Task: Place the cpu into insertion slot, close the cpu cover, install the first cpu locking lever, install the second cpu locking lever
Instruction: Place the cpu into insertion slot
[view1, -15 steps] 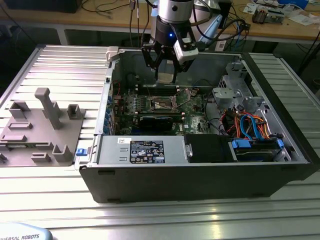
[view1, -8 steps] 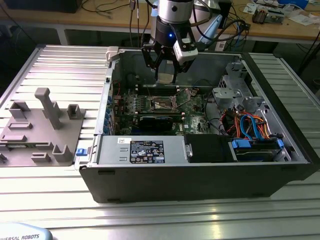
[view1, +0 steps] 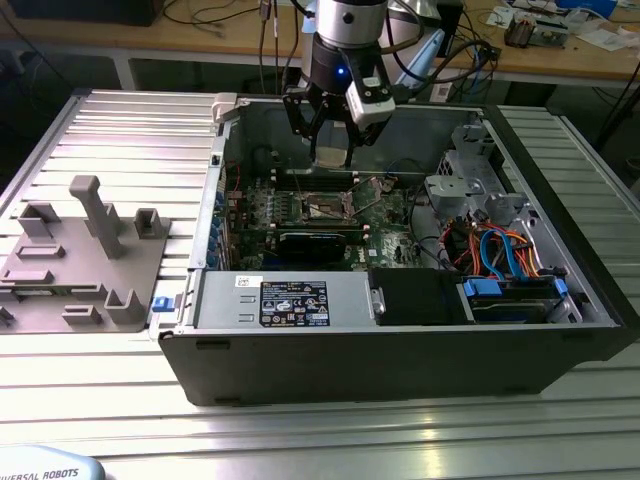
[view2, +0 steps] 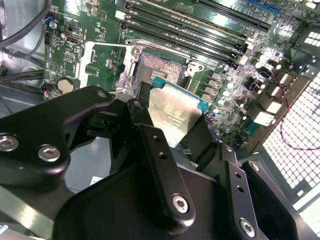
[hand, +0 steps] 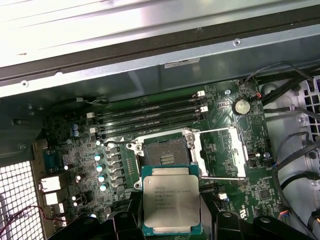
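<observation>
Gripper (view1: 330, 150) clamped on the cpu (hand: 171, 200) by opposite edges, chip partly hidden behind a black finger (view2: 160, 150) in the second wrist view, held clear of the bare insertion slot (hand: 166, 150), cpu cover (hand: 222, 152) swung open beside it
</observation>
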